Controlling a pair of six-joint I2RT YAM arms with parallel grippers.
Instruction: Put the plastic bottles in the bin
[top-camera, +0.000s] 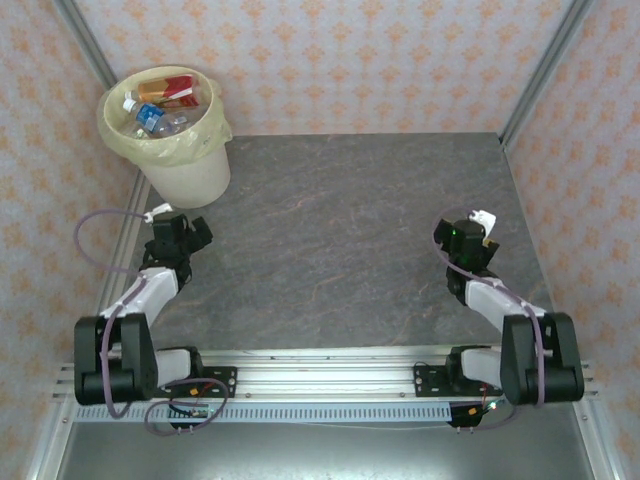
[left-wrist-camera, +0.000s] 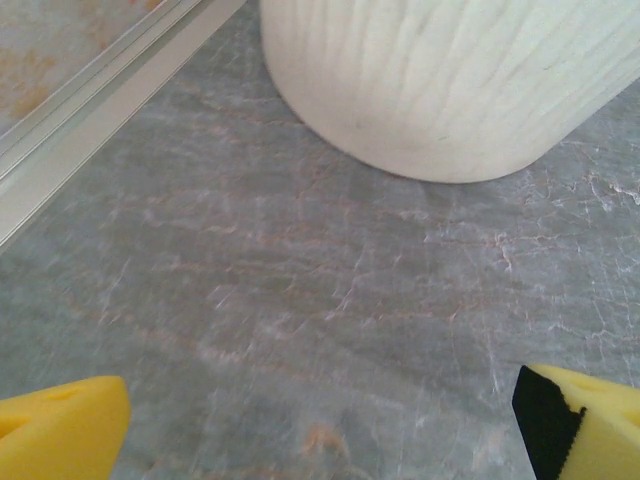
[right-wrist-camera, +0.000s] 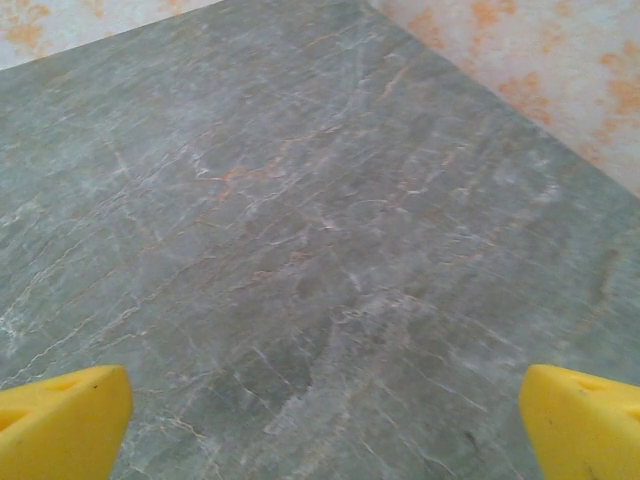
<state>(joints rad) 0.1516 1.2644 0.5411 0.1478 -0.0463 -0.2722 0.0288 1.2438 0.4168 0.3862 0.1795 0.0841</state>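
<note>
The cream-white bin (top-camera: 185, 165) with its pale yellow bag stands at the far left corner of the table. Several plastic bottles (top-camera: 160, 105) lie inside it, with orange, red and blue labels. In the left wrist view the bin's ribbed lower wall (left-wrist-camera: 450, 80) rises just ahead. My left gripper (top-camera: 185, 235) hovers just in front of the bin, open, its yellow fingertips (left-wrist-camera: 60, 430) wide apart over bare table. My right gripper (top-camera: 468, 240) is at the right side of the table, also open, with yellow fingertips (right-wrist-camera: 585, 420) spread and nothing between them.
The grey marbled table (top-camera: 340, 230) stretches between the arms. Aluminium frame posts and patterned walls close it in; a metal rail (left-wrist-camera: 90, 120) runs along the left edge beside the bin.
</note>
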